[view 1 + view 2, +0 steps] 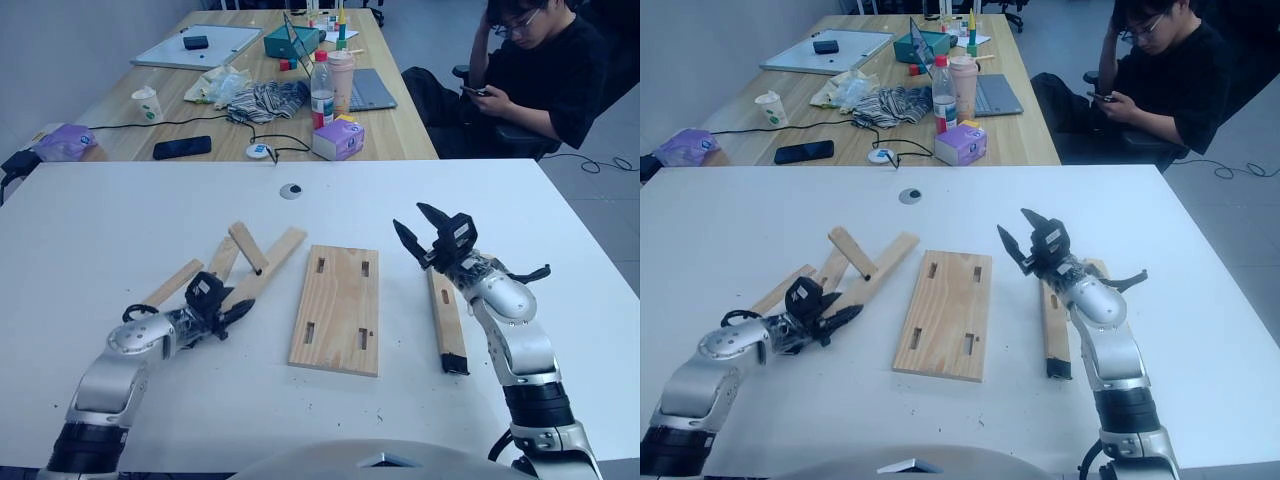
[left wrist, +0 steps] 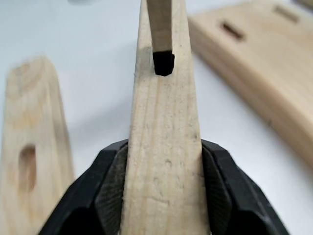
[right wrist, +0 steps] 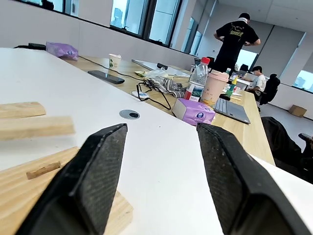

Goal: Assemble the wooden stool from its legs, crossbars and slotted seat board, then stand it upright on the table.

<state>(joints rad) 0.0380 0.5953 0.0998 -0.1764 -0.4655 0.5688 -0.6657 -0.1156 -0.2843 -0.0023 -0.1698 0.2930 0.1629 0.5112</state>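
While pinching a long leg (image 1: 285, 248) with the left hand (image 1: 230, 313), holds the right hand (image 1: 409, 218) spread above a second leg (image 1: 447, 320).

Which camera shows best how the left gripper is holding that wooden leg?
The left wrist view: both pads press the sides of the wooden leg. The eye views show the left gripper small, at the leg's near end.

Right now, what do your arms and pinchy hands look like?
My left arm and right arm are smooth silver-grey shells with black joints. The left gripper and right gripper are black, each with two tapering fingers. Their inner pads are dark and finely textured. A thin black cable curls beside the right wrist, and another loops by the left.
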